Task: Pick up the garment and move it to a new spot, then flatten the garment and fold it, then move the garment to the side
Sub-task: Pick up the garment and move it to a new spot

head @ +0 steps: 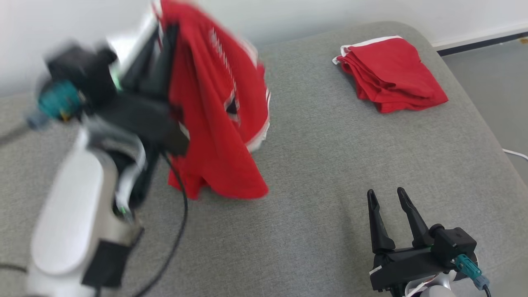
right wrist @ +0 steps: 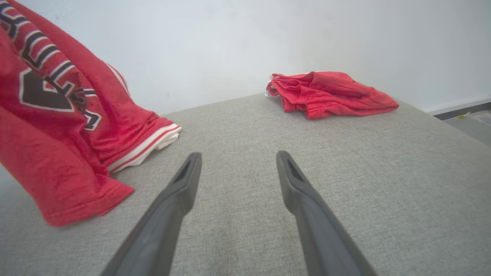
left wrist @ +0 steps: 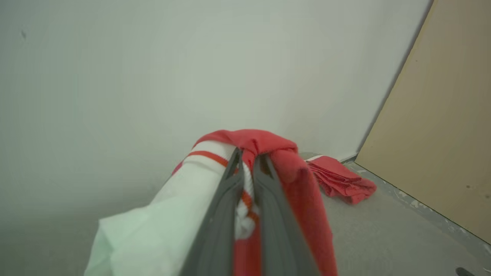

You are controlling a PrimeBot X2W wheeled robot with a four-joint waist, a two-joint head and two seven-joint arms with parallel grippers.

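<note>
Left gripper (left wrist: 247, 157): clenched on jersey (head: 214, 103) — held high, hem touching the cushion (head: 330, 165).
Right gripper (head: 385, 191): released — near right.
Folded red garment (head: 392, 74): far right, apart from jersey.

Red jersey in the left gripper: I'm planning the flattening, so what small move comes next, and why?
Probably lower the red jersey with white trim about where it hangs, left of the middle of the grey fabric surface, and let it go. The left gripper is shut on its top, its hem hangs near the surface, the open right gripper is free, and the folded red garment lies far off.
</note>
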